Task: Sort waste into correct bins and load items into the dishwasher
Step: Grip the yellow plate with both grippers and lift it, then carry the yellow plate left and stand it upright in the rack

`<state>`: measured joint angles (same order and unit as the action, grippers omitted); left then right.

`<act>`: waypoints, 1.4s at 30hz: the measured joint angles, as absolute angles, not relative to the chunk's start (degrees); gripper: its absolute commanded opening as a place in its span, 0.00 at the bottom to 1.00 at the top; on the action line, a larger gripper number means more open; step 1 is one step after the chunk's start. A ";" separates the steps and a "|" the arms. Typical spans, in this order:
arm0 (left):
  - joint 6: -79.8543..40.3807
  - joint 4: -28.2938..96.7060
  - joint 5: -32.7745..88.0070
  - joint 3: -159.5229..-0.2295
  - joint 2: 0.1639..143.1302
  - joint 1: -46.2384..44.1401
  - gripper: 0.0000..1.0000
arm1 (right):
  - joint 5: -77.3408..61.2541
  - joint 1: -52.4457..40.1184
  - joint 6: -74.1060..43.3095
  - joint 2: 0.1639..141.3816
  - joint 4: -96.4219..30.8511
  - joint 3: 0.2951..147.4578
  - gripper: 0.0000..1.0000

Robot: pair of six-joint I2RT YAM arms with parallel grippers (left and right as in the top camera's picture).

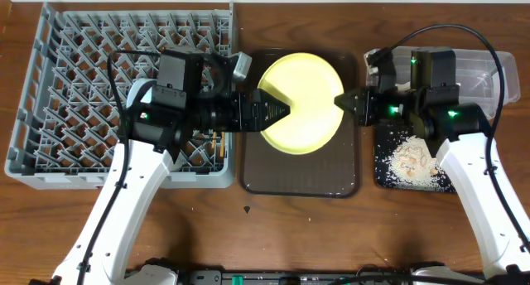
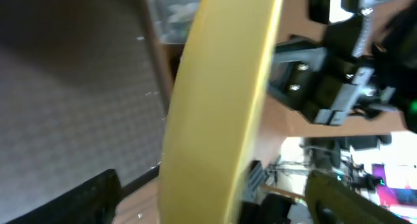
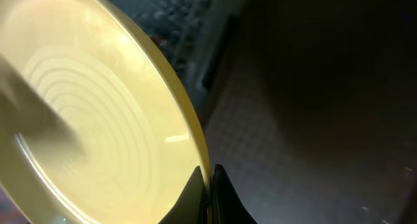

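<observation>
Overhead view: the yellow plate [image 1: 300, 99] is held above the brown serving tray [image 1: 302, 179], between the two arms; the right pincer [image 1: 344, 101] is clamped on its right rim, and the left pincer [image 1: 281, 113] stands apart, astride the left rim; the dish rack [image 1: 50, 111] lies to the left, the black tray [image 1: 383, 173] with food scraps [image 1: 411, 161] and the clear tub [image 1: 489, 70] to the right, all on the table [image 1: 207, 227]. Left wrist view: the plate runs edge-on between the spread fingers [image 2: 81, 198] (neither visibly touches it). Right wrist view: the fingertips pinch the rim, the tray dark behind. Step in hand, by judgement: passing the plate from right to left for loading; the next move calls for the left pincer to close firmly on the rim before the right one lets go, then a carry to the rack and an upright set between pegs.
</observation>
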<state>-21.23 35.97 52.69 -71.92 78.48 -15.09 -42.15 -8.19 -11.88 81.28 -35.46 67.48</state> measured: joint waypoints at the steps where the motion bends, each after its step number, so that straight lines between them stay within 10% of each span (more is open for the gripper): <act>1: -21.15 35.77 53.47 -71.92 78.48 -15.09 0.56 | -43.55 -8.27 -11.03 81.28 -35.46 67.48 0.01; 5: -21.08 35.64 55.24 -71.92 78.48 -15.09 0.20 | -46.30 -8.32 -9.32 81.28 -35.79 67.48 0.01; 7: -20.80 35.59 55.59 -71.90 78.48 -15.09 0.08 | -46.78 -8.32 -8.99 81.28 -35.83 67.48 0.17; 12: -20.78 36.40 50.78 -71.16 78.59 -14.46 0.08 | -47.83 -8.32 -7.99 80.73 -36.16 67.59 0.48; 30: 3.44 45.39 -23.97 -74.46 63.72 -10.02 0.08 | -38.46 -8.16 -7.84 80.71 -46.98 67.57 0.52; 42: 31.62 40.60 -37.85 -74.50 77.71 -3.60 0.07 | -37.41 -8.16 -7.84 80.68 -46.92 67.59 0.53</act>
